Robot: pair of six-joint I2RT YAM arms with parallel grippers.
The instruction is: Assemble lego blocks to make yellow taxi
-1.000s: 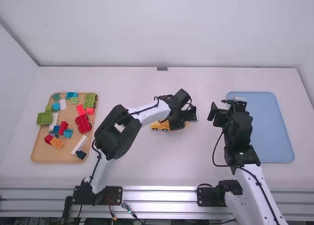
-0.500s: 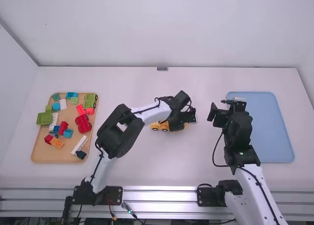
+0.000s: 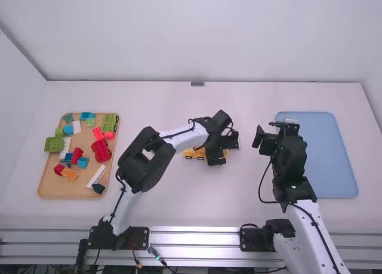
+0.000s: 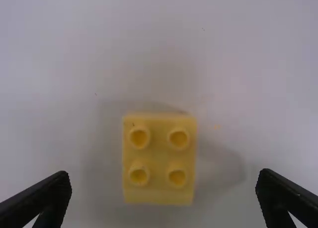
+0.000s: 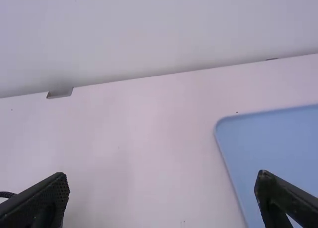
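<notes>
Left claw (image 4: 164, 175): spread, wider than a moment ago
Block (image 4: 159, 161): studs up between its fingertips, touching neither, so probably just let go
Wheeled base (image 3: 188, 154): beside that claw; fit with block, cannot tell
Right claw (image 5: 161, 175): spread, empty

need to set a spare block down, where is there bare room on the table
The table between the back wall and left arm is bare; so is the patch between it and the right arm, nearer the camera than the yellow blocks. The blue tray's right half looks bare. Crowded: the block-filled tan tray and the middle, under the left tool.
</notes>
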